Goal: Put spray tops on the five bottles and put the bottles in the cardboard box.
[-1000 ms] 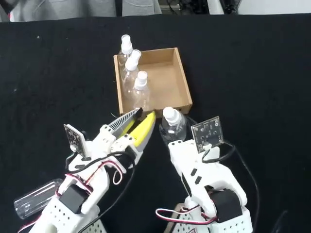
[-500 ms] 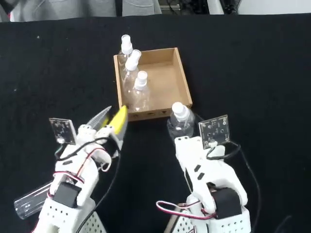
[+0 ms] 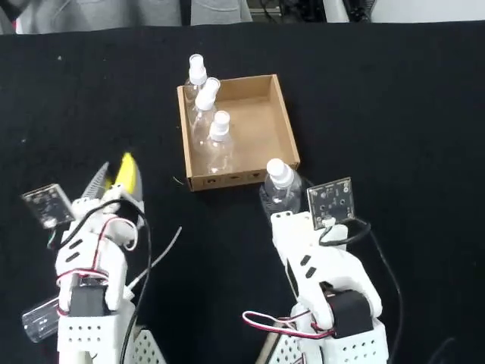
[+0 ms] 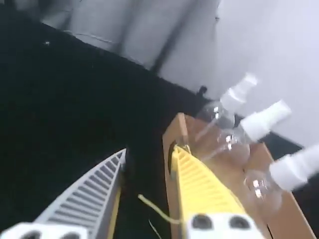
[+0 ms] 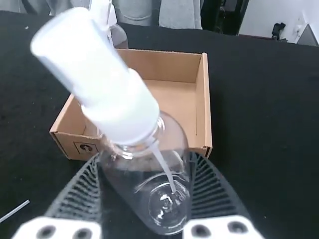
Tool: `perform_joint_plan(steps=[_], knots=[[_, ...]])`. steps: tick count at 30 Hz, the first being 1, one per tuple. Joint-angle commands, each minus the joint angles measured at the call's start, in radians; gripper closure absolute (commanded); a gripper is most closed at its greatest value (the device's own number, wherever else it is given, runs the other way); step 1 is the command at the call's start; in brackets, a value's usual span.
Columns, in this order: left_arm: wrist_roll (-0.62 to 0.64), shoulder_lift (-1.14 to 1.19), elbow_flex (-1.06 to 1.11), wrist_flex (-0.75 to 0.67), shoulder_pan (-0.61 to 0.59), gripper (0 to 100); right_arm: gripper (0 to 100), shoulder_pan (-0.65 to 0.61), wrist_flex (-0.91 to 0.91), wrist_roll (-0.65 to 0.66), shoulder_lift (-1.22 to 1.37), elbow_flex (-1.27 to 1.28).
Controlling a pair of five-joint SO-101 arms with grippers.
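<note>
The open cardboard box (image 3: 280,125) stands mid-table with three capped clear bottles (image 3: 216,144) leaning along one wall. My right gripper (image 3: 279,206) is shut on a fourth clear bottle (image 3: 280,188) with a white spray top (image 5: 99,74), held just outside the box's near corner (image 5: 205,147). Its grey fingers (image 5: 209,189) press both sides of the bottle (image 5: 149,169). My left gripper (image 3: 115,163) stands open and empty, well to the left of the box. In the left wrist view its grey and yellow fingers (image 4: 199,194) frame only black cloth, with the box wall (image 4: 172,164) behind the yellow finger and the capped bottles (image 4: 249,124) to its right.
Another clear bottle (image 3: 38,318) without a top lies at the near left, partly behind the left arm's base. A thin pale tube (image 3: 161,249) lies on the black cloth between the arms. Open cloth stretches to the right of the box.
The left arm has swung leftward away from the box front, its gripper staying open. The right gripper has carried its bottle slightly right and closer to the box corner.
</note>
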Motion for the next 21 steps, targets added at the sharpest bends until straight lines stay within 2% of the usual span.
perform_joint_plan(steps=[1, 4, 9, 21], knots=[[-0.009, -0.008, 0.031, 0.002, -0.031, 86, 98.6, 0.028, -0.031, -0.002, -0.097, -0.004], [-0.008, -0.008, 0.031, 0.005, -0.047, 86, 98.6, 0.029, -0.029, -0.002, -0.097, -0.004], [-0.008, -0.006, 0.031, 0.091, -0.053, 86, 98.6, 0.086, -0.037, -0.002, -0.097, 0.012], [-0.011, -0.006, 0.031, 0.089, -0.122, 86, 98.7, 0.1, -0.028, -0.006, -0.097, 0.012]])
